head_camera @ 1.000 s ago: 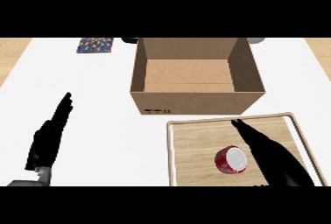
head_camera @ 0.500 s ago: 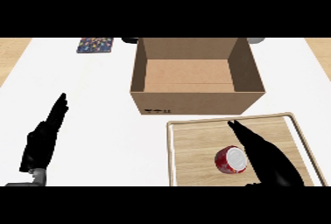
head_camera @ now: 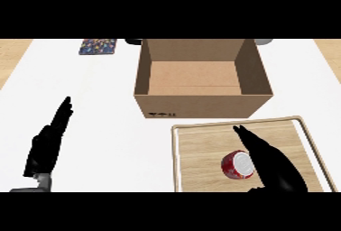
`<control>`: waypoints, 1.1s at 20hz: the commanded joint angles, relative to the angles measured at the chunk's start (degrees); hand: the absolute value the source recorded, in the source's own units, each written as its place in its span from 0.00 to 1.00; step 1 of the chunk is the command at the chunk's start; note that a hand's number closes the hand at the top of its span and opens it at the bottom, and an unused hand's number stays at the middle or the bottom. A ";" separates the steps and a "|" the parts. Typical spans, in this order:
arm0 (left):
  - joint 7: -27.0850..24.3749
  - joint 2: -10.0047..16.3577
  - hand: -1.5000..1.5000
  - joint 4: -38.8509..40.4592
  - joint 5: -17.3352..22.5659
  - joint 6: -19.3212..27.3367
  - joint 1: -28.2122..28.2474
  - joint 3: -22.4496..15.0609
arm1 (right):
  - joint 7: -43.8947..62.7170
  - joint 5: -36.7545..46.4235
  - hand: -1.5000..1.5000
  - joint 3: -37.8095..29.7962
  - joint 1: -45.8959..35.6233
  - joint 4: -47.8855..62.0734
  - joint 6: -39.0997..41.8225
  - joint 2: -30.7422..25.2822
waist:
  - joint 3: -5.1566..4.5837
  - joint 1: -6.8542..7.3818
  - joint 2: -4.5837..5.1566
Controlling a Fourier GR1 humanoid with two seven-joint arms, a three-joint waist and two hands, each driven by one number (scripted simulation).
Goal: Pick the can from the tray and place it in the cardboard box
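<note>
A red can with a white top lies on the wooden tray at the lower right. My right hand reaches over the tray with straight fingers, just right of the can and covering its right edge. The open cardboard box stands behind the tray, with nothing visible inside. My left hand rests open at the lower left, fingers pointing away.
A dark patterned object lies at the far left of the white counter. A black object on the left and a grey one on the right peek out behind the box's back corners. Bare counter stretches between my left hand and the box.
My right hand has shifted slightly left, closer over the can. The left hand drifted a little to the left. The can and box have not moved.
</note>
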 commanded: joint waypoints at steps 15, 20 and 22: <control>0.36 -3.24 0.50 1.31 -4.00 -1.84 -3.04 2.58 | -9.27 13.90 1.00 0.34 0.26 7.10 -2.98 3.66 | 0.01 -0.11 -0.01; 2.69 -5.36 0.50 -4.52 -5.27 -1.11 1.61 0.64 | -11.20 18.54 1.00 -0.27 0.34 5.17 -5.43 2.70 | 0.01 0.08 -0.06; 1.18 -3.87 0.50 -2.83 -3.86 -3.43 0.69 2.65 | -10.36 18.54 1.00 -2.31 -2.96 5.77 -4.09 4.28 | 0.00 0.13 -0.02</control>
